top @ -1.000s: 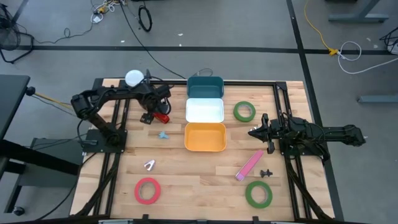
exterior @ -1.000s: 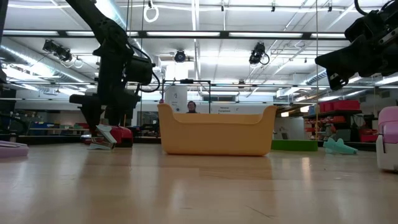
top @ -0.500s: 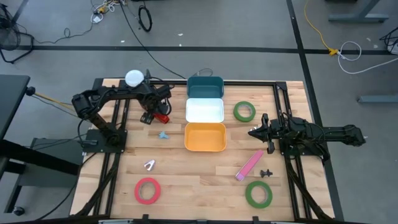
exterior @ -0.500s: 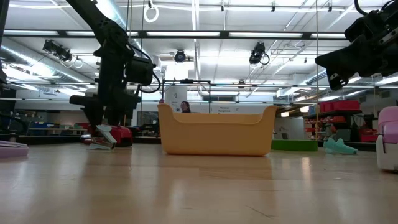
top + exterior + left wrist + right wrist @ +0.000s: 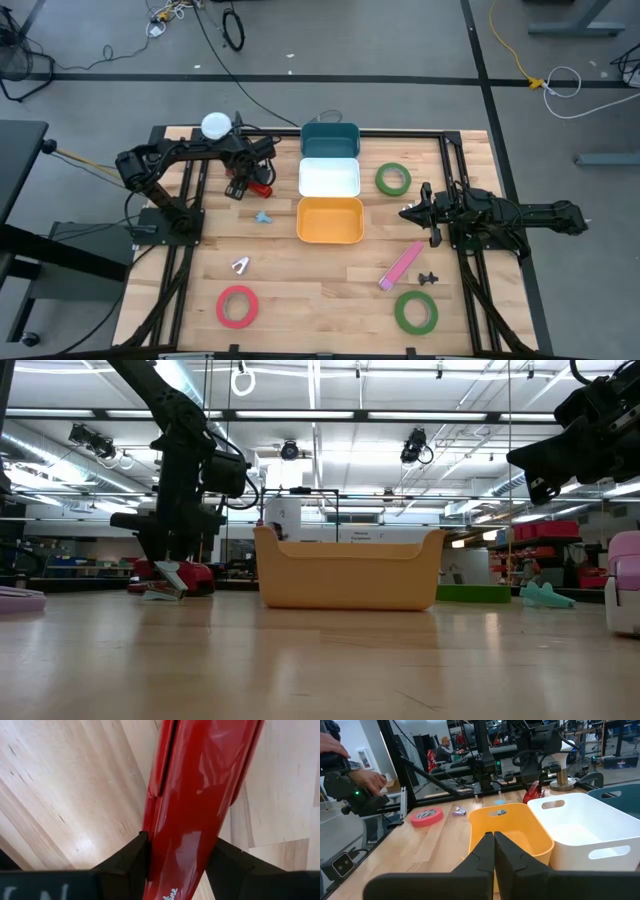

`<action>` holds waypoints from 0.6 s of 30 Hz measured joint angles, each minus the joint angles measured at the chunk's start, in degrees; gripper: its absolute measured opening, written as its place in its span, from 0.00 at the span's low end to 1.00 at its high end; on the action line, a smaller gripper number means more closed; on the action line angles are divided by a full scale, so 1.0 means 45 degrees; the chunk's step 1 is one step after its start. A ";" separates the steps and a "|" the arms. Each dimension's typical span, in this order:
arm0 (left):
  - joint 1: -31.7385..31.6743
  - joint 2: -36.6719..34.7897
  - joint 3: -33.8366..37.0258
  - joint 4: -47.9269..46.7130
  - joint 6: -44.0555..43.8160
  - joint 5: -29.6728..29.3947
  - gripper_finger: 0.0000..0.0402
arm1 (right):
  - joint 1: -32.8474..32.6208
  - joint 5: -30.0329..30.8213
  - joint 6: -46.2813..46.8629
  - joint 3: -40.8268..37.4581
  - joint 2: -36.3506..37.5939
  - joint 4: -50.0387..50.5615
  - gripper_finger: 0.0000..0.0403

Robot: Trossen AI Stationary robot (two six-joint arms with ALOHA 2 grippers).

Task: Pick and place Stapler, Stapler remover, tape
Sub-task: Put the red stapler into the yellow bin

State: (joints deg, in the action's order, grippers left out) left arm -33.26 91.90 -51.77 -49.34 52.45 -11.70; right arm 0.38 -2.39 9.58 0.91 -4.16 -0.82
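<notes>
Left gripper [image 5: 250, 185], left of the white bin [image 5: 330, 178], clamps the red stapler [image 5: 200, 795] on the table. Next, probably lift. Right gripper [image 5: 494, 840] waits, fingers together.

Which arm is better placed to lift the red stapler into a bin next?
Left. The left gripper already has its fingers on either side of the red stapler, beside the bins. The right gripper hovers shut across the table, holding nothing.
</notes>
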 joint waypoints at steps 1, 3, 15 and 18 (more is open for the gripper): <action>0.0000 0.0000 0.0000 0.0003 -0.0005 0.0005 0.42 | -0.0002 0.0000 0.0001 0.0001 0.0000 -0.0002 0.02; 0.0000 0.0000 0.0000 0.0000 -0.0019 0.0014 0.42 | -0.0005 0.0000 0.0000 0.0000 0.0001 -0.0002 0.02; 0.0049 0.0010 -0.0935 -0.1312 -0.0523 0.0353 0.41 | 0.0000 0.0000 0.0001 0.0003 -0.0002 0.0000 0.02; 0.0034 0.0010 -0.1341 -0.1433 -0.0744 0.0318 0.41 | -0.0002 0.0000 0.0003 0.0000 0.0001 0.0000 0.02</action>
State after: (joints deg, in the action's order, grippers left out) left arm -33.10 91.94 -57.80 -55.79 49.10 -10.27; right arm 0.37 -2.39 9.60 0.91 -4.15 -0.82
